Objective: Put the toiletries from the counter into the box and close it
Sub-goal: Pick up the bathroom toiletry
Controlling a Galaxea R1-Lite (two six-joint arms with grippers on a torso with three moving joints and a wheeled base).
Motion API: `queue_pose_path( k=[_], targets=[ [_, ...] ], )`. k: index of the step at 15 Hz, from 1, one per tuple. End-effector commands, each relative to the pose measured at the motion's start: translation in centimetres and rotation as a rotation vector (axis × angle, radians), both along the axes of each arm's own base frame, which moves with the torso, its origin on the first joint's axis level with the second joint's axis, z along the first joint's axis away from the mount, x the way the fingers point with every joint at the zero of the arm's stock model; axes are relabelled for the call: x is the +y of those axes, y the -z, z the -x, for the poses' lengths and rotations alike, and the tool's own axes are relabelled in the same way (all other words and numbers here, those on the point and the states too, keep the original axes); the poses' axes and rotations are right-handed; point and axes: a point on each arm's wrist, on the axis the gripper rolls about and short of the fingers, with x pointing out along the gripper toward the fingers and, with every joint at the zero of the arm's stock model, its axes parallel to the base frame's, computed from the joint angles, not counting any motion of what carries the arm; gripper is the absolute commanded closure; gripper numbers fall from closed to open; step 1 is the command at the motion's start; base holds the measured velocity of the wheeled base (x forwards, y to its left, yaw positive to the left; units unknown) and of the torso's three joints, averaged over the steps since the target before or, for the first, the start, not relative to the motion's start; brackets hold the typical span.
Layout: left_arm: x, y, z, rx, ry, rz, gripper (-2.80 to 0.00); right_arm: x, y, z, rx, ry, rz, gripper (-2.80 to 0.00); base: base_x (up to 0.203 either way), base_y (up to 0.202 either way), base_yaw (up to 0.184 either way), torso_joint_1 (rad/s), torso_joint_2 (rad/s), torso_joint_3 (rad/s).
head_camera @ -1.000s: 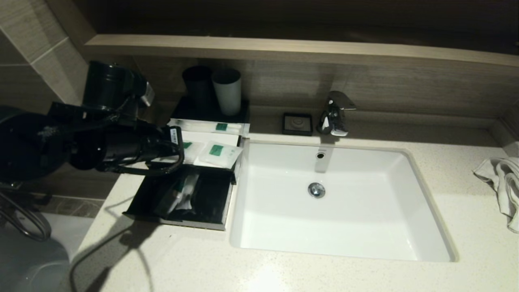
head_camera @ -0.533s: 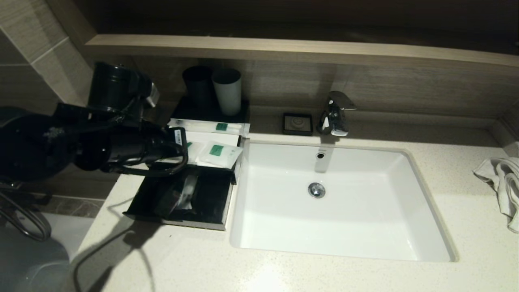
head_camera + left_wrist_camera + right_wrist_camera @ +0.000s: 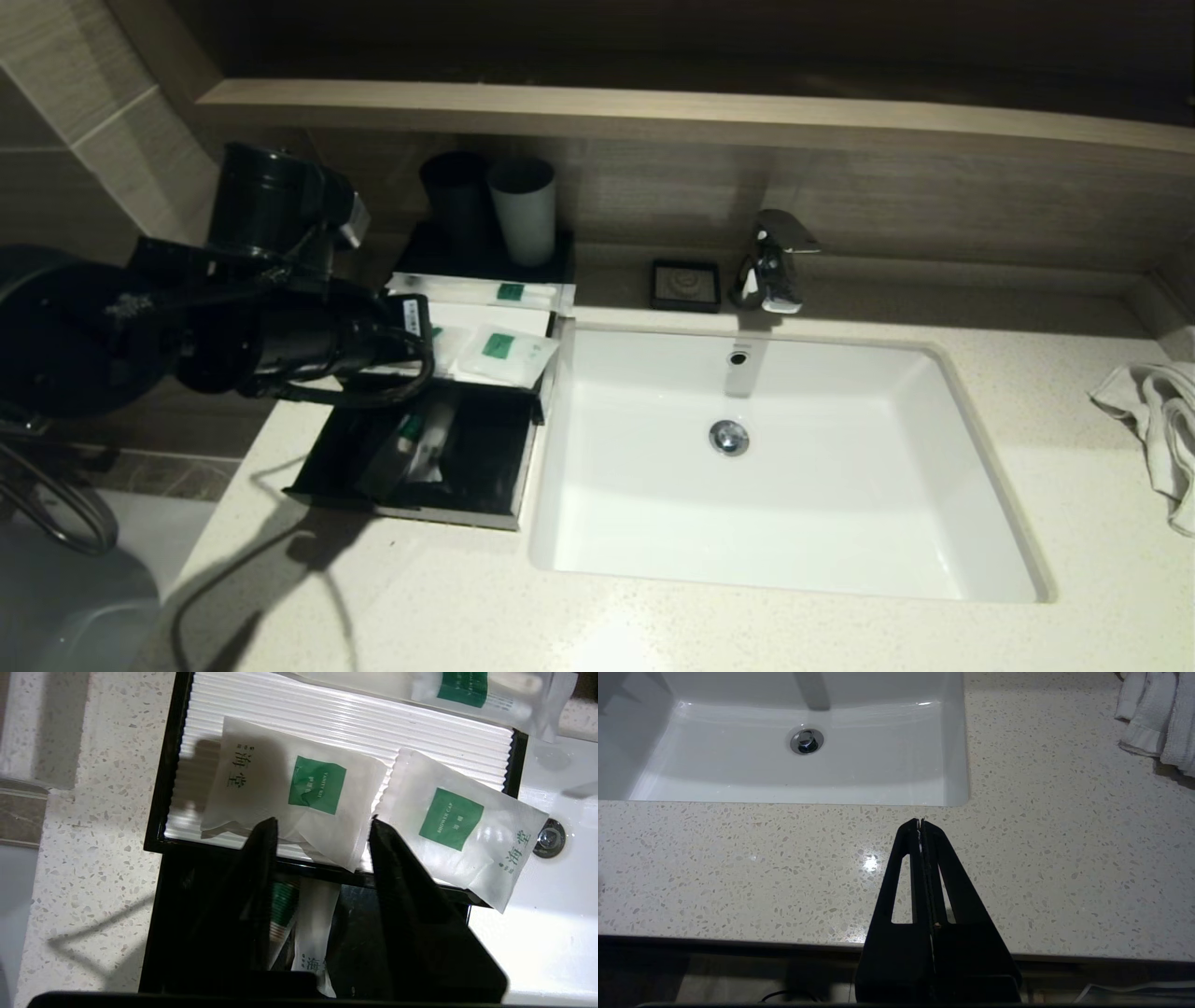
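Meanwhile, left gripper (image 3: 322,828) above the box (image 3: 173,812) drawer, fingers (image 3: 264,833) parted and empty; right gripper (image 3: 920,822) beside the sink (image 3: 957,765), fingers pressed together.

A wood-look ledge (image 3: 653,107) runs along the far wall above a matching panelled backsplash (image 3: 934,210), with darkness above it. On the far left the wall is pale tile (image 3: 103,112). A chrome faucet (image 3: 770,261) stands behind the white sink basin (image 3: 794,523). Overhead light glints off the speckled stone (image 3: 871,863). A crumpled white towel (image 3: 1158,420) lies at far right.
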Motion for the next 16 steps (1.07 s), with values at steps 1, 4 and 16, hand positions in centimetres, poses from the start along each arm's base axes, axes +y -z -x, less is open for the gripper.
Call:
queue_pose_path(
  k=[1, 4, 16],
  targets=[
    [0.1, -0.1, -0.1, -0.007, -0.019, -0.004, -2.80, 0.0, 0.0, 0.0, 0.002, 0.000, 0.000, 0.00, 0.000, 0.000, 0.000, 0.000, 0.00, 0.000],
    [0.6, 0.0, -0.4, -0.006, -0.043, -0.008, -2.80, 0.0, 0.0, 0.0, 0.002, 0.000, 0.000, 0.00, 0.000, 0.000, 0.000, 0.000, 0.00, 0.000],
    [0.7, 2.1, -2.4, 0.055, -0.067, -0.031, -2.80, 0.0, 0.0, 0.0, 0.002, 0.000, 0.000, 0.00, 0.000, 0.000, 0.000, 0.000, 0.00, 0.000]
  ],
)
